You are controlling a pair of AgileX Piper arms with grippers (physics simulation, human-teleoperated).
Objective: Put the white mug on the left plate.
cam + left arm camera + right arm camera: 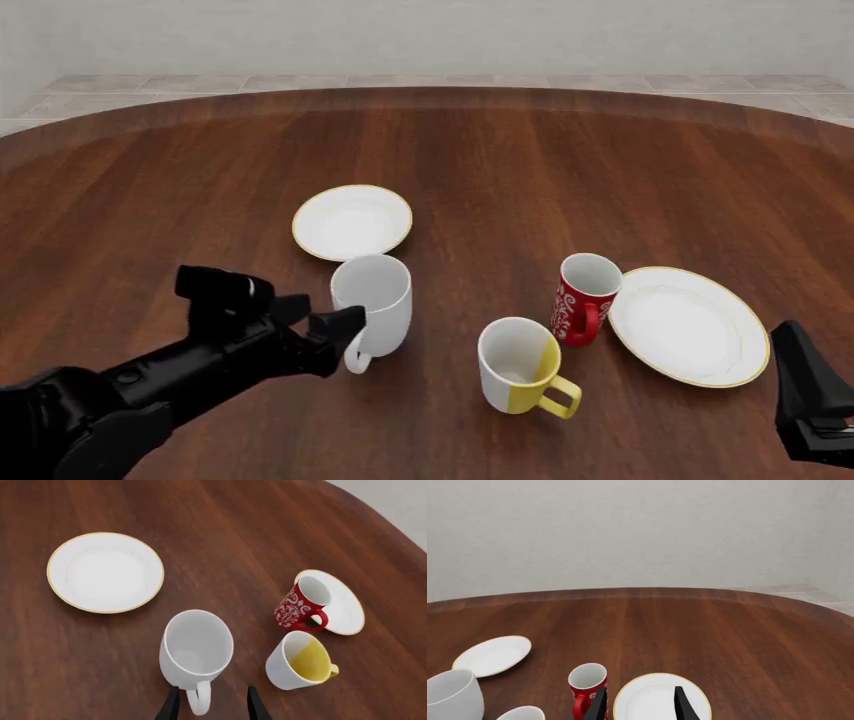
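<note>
Dark wooden counter [534, 160]: left gripper [212, 705], jaws open, straddles the white mug's [372, 303] handle, nothing clamped. Mug stands just before the left plate [352, 222]. Next: close, lift, carry forward.

The white mug [372, 303] is standing on the table [534, 160], just nearer than the left plate [352, 222]. To its right the yellow-and-white mug [522, 366] is sitting, with the red mug [586, 298] behind it, touching the larger plate [690, 324] lying rightmost.
</note>
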